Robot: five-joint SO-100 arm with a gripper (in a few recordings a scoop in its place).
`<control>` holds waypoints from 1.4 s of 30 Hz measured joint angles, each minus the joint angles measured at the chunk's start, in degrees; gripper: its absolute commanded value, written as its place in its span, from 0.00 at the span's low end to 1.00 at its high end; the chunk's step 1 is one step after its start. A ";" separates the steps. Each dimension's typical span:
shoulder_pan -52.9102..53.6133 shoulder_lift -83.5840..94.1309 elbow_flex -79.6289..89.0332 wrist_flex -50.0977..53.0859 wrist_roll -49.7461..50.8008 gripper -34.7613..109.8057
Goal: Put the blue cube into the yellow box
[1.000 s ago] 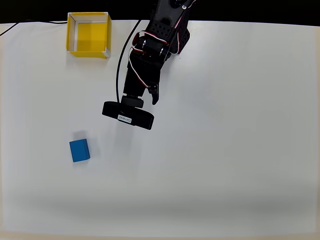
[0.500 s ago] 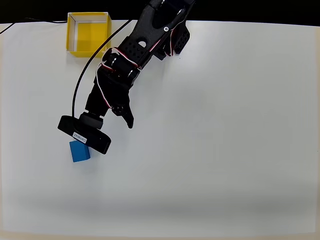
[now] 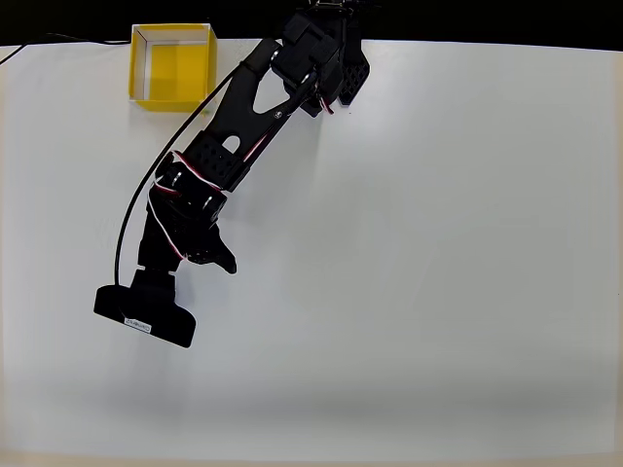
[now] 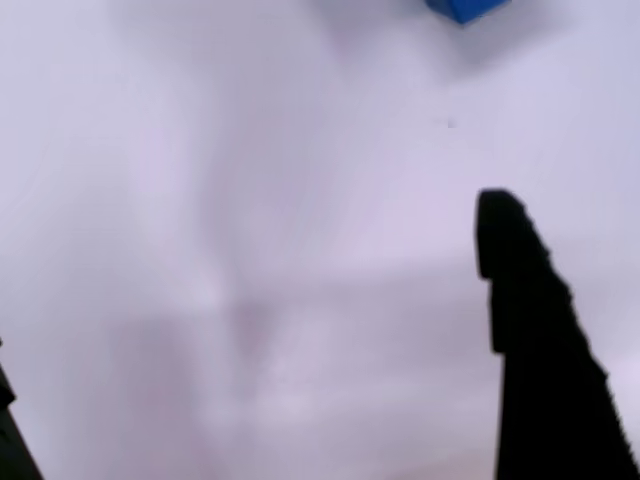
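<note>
one blue cube (image 4: 462, 9), one yellow box (image 3: 172, 65), hand (image 4: 250, 300) spread

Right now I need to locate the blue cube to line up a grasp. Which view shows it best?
The wrist view: a corner of the blue cube pokes in at the top edge, beyond the open jaws. In the overhead view the arm covers it.

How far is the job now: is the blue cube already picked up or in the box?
Nothing is finished. The yellow box holds nothing. The hand is open with bare table between its fingers; the blue cube lies on the table at the wrist view's top edge. Gripping, carrying and dropping remain.
</note>
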 measured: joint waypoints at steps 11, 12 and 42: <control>4.66 -16.44 -13.27 -1.14 -3.34 0.66; 5.19 -17.49 -14.06 -1.14 -3.60 0.66; 4.39 -40.17 -35.24 -6.15 -2.20 0.65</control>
